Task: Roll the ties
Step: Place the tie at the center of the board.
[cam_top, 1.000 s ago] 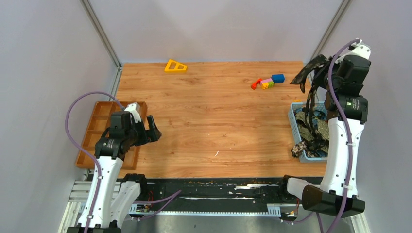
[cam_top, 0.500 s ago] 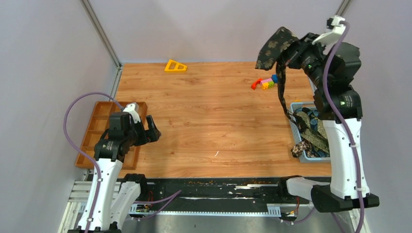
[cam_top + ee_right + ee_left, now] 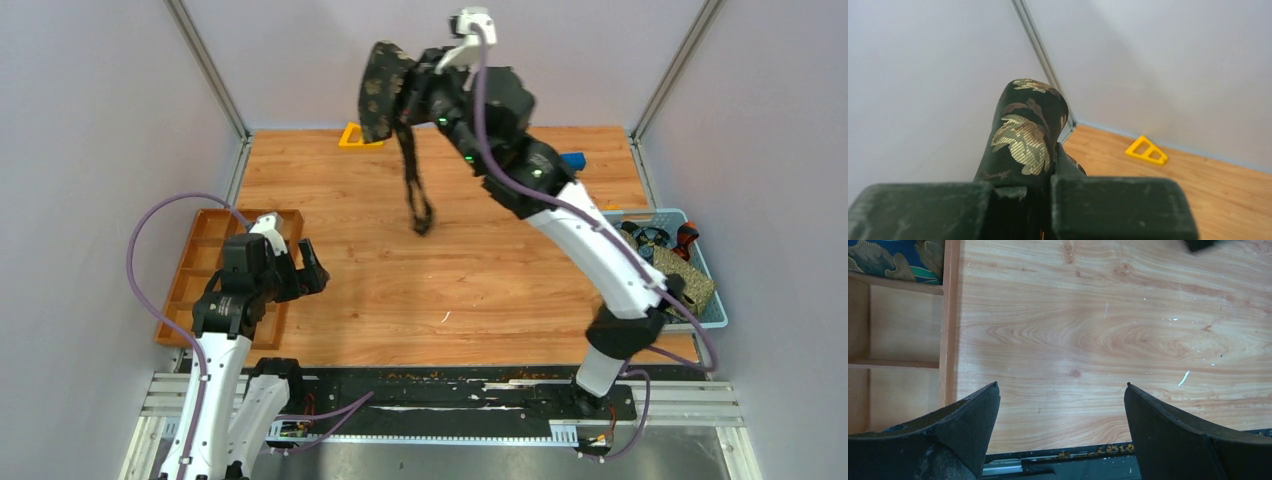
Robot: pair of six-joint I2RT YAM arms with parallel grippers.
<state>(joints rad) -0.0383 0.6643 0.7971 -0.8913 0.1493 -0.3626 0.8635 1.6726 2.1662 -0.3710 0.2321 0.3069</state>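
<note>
My right gripper (image 3: pixel 408 100) is shut on a black tie with a pale leaf pattern (image 3: pixel 382 88), held high above the far middle of the table. The tie's narrow end (image 3: pixel 418 205) hangs down, its tip near the wood. In the right wrist view the tie (image 3: pixel 1025 132) stands up between the jaws (image 3: pixel 1045 200). More ties (image 3: pixel 680 275) lie in a blue basket (image 3: pixel 708 322) at the right edge. My left gripper (image 3: pixel 308 265) is open and empty, low over the table's left part; its fingers (image 3: pixel 973 415) stand wide apart.
An orange compartment tray (image 3: pixel 200 262) sits at the left edge, with patterned fabric in one cell (image 3: pixel 895 260). A yellow triangle piece (image 3: pixel 360 136) lies at the far edge. A blue block (image 3: pixel 573 159) shows behind the right arm.
My right arm has swung left from over the basket to the far middle, carrying the tie fully out of the basket. The left arm has not moved.
</note>
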